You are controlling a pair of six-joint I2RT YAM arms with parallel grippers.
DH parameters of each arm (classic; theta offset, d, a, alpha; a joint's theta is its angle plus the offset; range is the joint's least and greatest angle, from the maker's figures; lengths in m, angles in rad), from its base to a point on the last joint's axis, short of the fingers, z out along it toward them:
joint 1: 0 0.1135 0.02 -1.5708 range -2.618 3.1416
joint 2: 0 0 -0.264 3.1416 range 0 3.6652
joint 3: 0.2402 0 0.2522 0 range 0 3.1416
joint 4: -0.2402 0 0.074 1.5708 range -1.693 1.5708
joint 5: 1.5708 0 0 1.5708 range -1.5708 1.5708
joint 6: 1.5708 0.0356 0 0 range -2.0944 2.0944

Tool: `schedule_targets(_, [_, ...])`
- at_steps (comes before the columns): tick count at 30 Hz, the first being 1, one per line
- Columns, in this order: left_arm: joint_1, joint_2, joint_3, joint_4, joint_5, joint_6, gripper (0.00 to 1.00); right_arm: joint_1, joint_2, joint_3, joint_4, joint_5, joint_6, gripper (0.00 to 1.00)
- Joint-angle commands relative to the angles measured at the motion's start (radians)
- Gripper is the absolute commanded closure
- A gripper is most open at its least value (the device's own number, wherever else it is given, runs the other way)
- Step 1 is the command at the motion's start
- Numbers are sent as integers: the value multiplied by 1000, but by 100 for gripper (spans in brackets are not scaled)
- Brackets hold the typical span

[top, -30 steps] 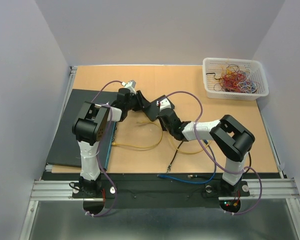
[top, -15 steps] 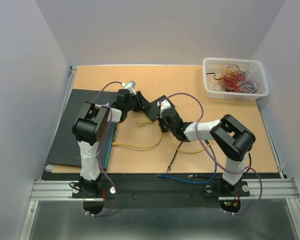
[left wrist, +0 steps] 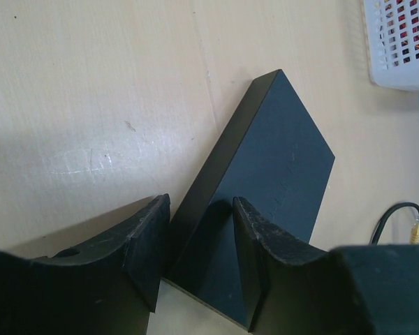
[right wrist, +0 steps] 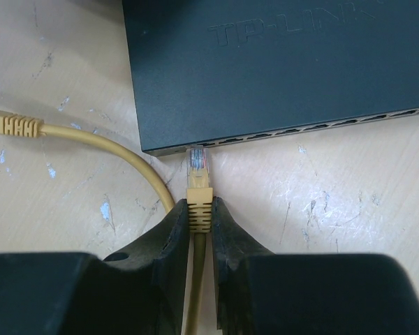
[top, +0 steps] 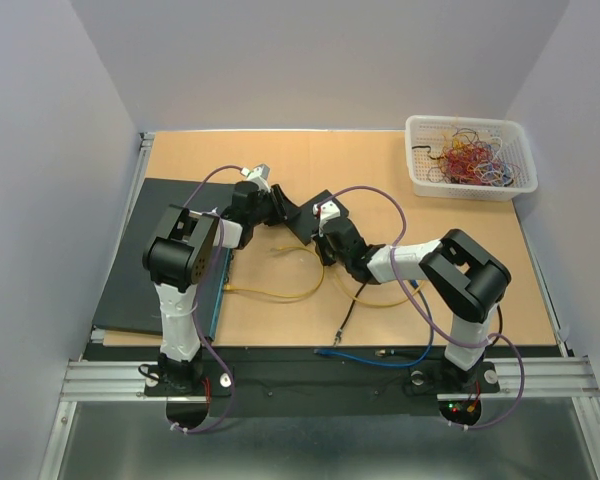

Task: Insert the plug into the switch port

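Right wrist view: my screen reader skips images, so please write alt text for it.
The right claw pinches a yellow network cable by its ribbed boot, the clear plug tip at the mouth of an end port on a flat black plastic network switch, not fully seated. Another yellow connector end lies left on the tan tabletop.

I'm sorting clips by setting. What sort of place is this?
Probably a robotics lab test cell: a wooden table boxed in by plain white walls, left arm and right arm bolted to a metal rail, a basket of loose wires.
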Motion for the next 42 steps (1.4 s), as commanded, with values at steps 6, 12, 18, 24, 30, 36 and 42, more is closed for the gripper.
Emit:
schedule_targets(6, [-4, -43, -31, -25, 24, 6, 48, 1, -29, 19, 42, 51, -19, 100])
schedule_targets(12, [-4, -44, -34, -28, 16, 12, 49, 2, -38, 25, 42, 68, -28, 99])
schedule_targets(18, [-5, -39, -31, -28, 13, 10, 49, 8, -52, 16, 29, 89, -35, 100])
schedule_targets(24, [-9, -36, -30, -29, 10, 7, 49, 15, -38, 39, 31, 65, -30, 100])
schedule_targets(30, [-18, -30, -26, -28, 10, 1, 49, 25, 2, 78, 29, 51, -22, 100])
schedule_targets(36, [-24, -13, -25, -28, 15, 2, 49, 38, 3, 82, 46, 60, -19, 100])
schedule_targets(42, [-32, -7, -29, -25, 30, 4, 49, 50, 3, 51, 121, 53, -51, 99])
